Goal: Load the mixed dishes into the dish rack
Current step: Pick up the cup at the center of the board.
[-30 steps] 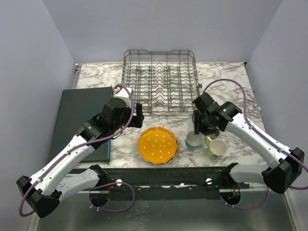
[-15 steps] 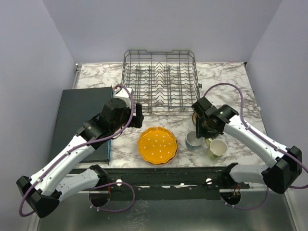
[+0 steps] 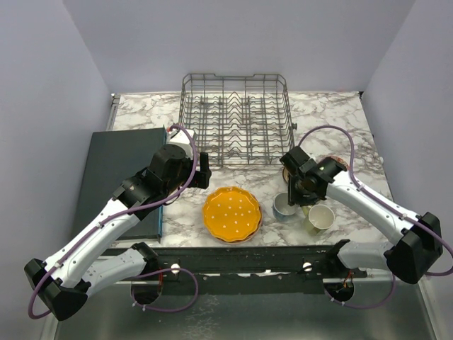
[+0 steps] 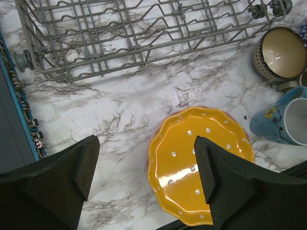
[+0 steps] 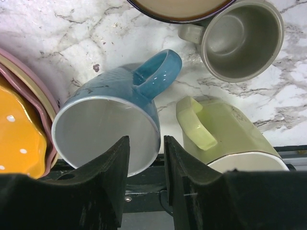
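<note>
step in hand (my reading): pick the blue mug (image 5: 105, 120) for the dish rack (image 3: 236, 117).

right claw (image 5: 146, 148): jaws narrow but apart, straddling the near wall of the blue mug beside its handle, one finger over the mouth and one outside. cannot tell if the pads touch the wall; not counting it as held.

left claw (image 4: 144, 143): wide, holding nothing, hanging over the table (image 4: 120, 105) between the rack and the orange dotted plate (image 4: 201, 163).

where things are: the blue mug sits on the table in front of the rack, just beside the plate stack on one side and the yellow-green mug (image 5: 230, 134) on the other. grey mug (image 5: 242, 40) and brown bowl (image 5: 182, 9) lie just beyond.

to do it well:
- seat the wall deep between the pads before pinching.
- lift straight up, since the neighbours are close.
- carry it over the rack rim and set it down between the tines.

risk: thin glazed wall, may swing in the grip.
</note>
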Action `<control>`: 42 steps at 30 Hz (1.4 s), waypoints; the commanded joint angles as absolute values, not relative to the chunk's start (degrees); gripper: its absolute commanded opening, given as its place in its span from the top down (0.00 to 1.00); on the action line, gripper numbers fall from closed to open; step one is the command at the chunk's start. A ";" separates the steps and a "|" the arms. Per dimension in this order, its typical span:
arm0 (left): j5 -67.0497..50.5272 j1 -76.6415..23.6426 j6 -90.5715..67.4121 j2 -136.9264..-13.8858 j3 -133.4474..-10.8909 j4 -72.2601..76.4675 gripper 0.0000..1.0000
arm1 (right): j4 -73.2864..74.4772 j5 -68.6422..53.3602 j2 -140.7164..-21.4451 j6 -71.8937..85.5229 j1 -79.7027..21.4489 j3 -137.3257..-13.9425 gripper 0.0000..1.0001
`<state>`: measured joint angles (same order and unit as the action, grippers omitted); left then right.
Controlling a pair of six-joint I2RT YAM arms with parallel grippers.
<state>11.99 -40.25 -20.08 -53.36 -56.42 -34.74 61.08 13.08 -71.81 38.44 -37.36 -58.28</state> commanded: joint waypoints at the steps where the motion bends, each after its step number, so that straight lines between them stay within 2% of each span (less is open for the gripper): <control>1: 12.48 -40.23 -19.69 -52.82 -55.99 -33.83 0.13 | 59.37 15.14 -72.39 39.81 -37.71 -57.03 0.61; 13: 12.30 -40.23 -19.69 -53.35 -55.98 -33.84 0.13 | 57.53 14.61 -73.30 39.86 -37.66 -55.07 0.65; 24: 12.44 -40.25 -19.69 -53.62 -55.99 -33.83 0.13 | 56.32 14.40 -73.29 39.73 -37.64 -54.54 0.76; 27: 12.40 -40.19 -19.69 -53.69 -55.91 -33.81 0.13 | 56.16 14.75 -73.23 39.71 -37.65 -54.83 0.84; 31: 12.39 -40.24 -19.70 -53.84 -55.99 -33.83 0.13 | 56.11 15.26 -72.69 39.66 -37.70 -54.86 0.99; 42: 11.98 -40.19 -19.69 -54.27 -55.85 -33.84 0.13 | 57.72 16.86 -68.26 38.59 -37.70 -57.13 0.99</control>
